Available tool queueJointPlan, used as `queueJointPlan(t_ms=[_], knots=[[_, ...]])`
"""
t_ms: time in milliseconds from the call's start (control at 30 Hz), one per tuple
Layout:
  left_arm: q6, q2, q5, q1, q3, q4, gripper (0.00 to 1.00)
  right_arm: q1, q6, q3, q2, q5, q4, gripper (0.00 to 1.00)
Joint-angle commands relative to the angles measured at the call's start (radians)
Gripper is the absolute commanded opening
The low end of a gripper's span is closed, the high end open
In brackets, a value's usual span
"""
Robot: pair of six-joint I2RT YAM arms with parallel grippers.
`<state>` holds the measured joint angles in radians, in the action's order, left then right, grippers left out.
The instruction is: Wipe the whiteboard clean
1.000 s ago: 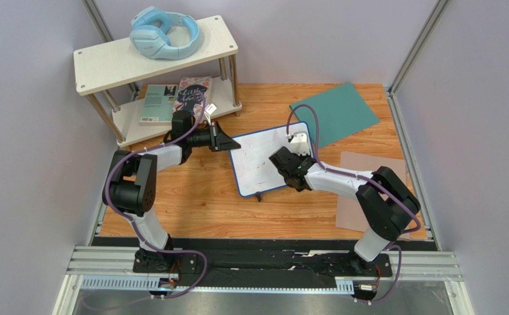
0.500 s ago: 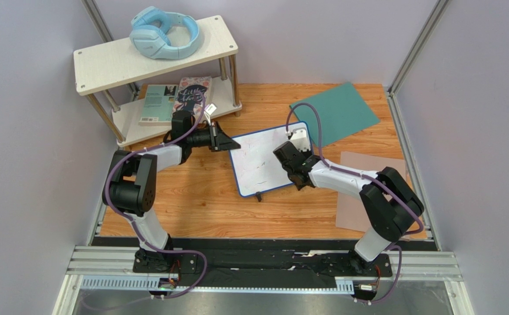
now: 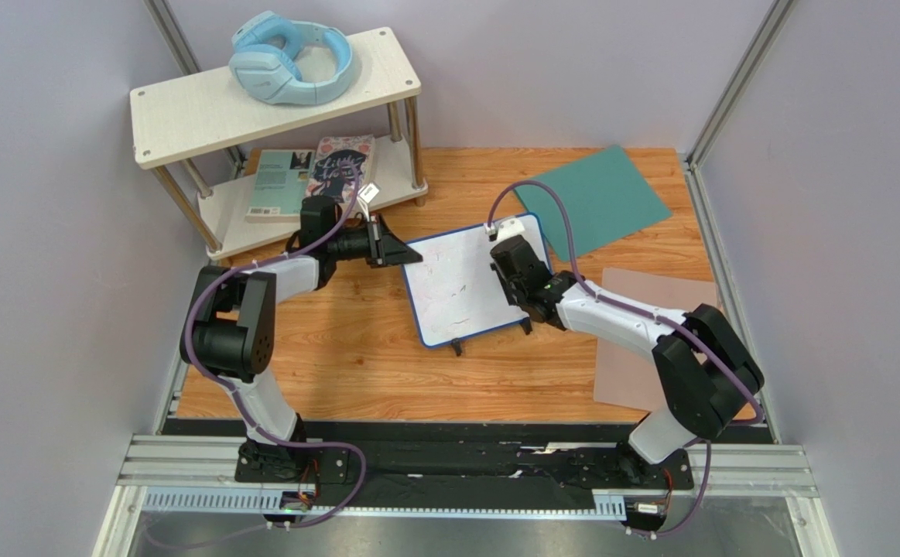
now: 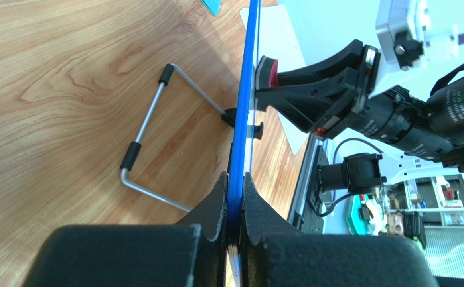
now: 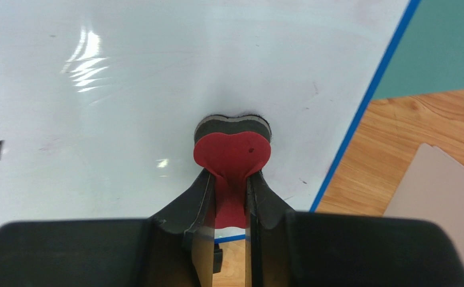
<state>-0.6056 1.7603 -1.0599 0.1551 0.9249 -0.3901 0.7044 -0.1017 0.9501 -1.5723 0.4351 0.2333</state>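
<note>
Top external: right gripper [image 5: 231,175], pinching a red pad [image 5: 232,146], slid toward 10 o'clock over the blue-framed whiteboard [image 3: 457,290]. Left gripper [image 4: 235,179] still clamps its frame.

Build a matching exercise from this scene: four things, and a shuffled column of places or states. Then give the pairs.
1 headphones
2 left gripper
3 right gripper
4 teal sheet

A pressing a red eraser on the whiteboard
B on the shelf top
C flat on the table
D clamped on the whiteboard's blue frame

Pairs: 1-B, 2-D, 3-A, 4-C
</note>
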Motion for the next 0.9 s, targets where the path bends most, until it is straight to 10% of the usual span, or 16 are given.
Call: queueJointPlan(t_ms=[0, 233, 867], knots=[[0.099, 0.005, 0.081, -0.002, -0.004, -0.001, 0.00, 0.024, 0.022, 0.055, -0.043, -0.347, -0.144, 0.00], [0.098, 0.007, 0.077, 0.000, -0.003, -0.003, 0.00, 0.085, 0.031, 0.159, -0.124, -0.447, -0.083, 0.00], [0.095, 0.004, 0.077, 0.000, -0.004, -0.007, 0.00, 0.193, -0.020, 0.349, -0.282, -0.114, 0.038, 0.00]])
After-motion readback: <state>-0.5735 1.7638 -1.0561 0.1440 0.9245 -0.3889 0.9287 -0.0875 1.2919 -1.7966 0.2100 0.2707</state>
